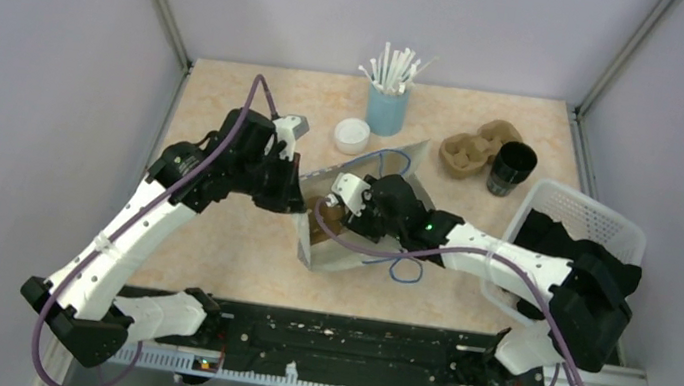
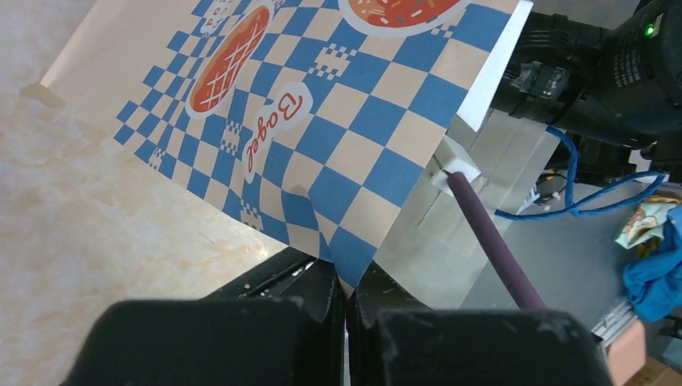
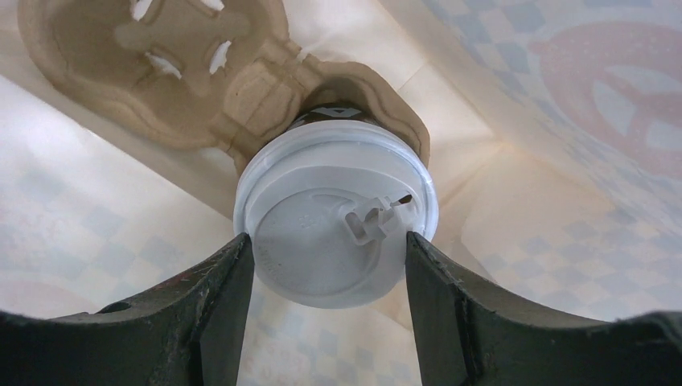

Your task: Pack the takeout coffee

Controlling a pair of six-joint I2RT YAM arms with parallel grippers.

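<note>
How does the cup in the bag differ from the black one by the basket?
The bagged cup is lidded; the black cup is open-topped. The bagged cup sits in a pulp carrier inside the paper bag; the black cup stands on the table beside another carrier. Both have dark bodies.

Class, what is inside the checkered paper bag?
Inside the bag sits a cardboard carrier holding the takeout coffee, its white lid between the fingers of the right gripper. Lid and carrier cover nearly all of the dark cup; its contents cannot be seen.
</note>
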